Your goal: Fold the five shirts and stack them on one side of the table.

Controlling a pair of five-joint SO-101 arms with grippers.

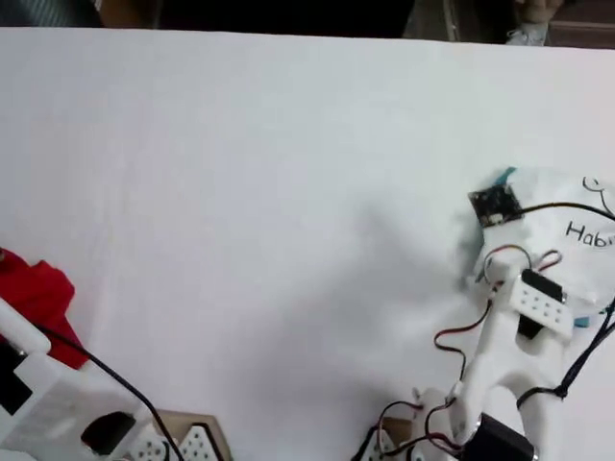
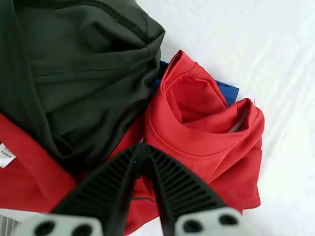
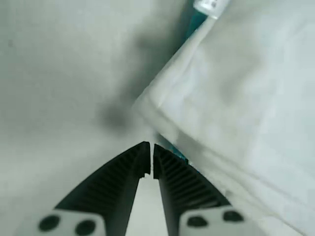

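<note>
Handling soft, limp, light cloth: the crumpled red shirt [image 1: 36, 293] sits at lower left of the high view, the folded white shirt [image 1: 577, 254] at the right edge. Left end effector [image 2: 144, 148] and right end effector [image 3: 150, 152] are both pinched together, empty. A hem or collar edge looks like the best place to pinch.

Just past my left gripper [image 2: 142, 153] lies a crumpled red shirt [image 2: 206, 132], a dark green shirt [image 2: 83, 64] bunched against it, a blue shirt [image 2: 228, 92] peeking beneath. I see a folded white shirt [image 3: 246, 98] just beside my right gripper [image 3: 150, 158].
</note>
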